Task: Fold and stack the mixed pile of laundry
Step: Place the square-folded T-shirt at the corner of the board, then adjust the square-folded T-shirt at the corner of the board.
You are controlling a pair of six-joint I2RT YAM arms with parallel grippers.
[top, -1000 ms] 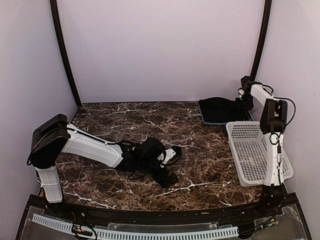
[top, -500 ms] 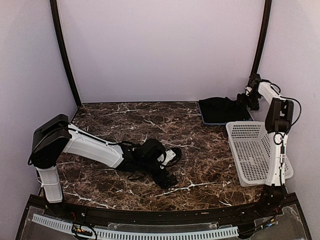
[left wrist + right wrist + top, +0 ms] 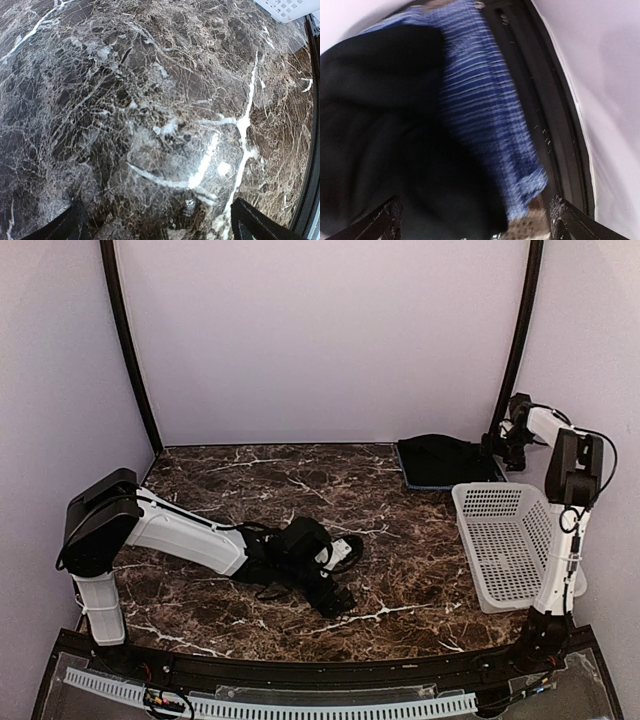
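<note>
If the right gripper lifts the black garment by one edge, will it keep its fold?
Probably not: the black garment looks soft and rumpled, so it would likely droop and unfold. Lying on the blue-and-white shirt, it may drag that along if pushed.

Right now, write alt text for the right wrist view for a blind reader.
A plain black cloth garment lies over a blue-and-white checked shirt, both blurred, beside a pale wall. The right gripper shows dark fingertips wide apart at the bottom corners, holding nothing.
</note>
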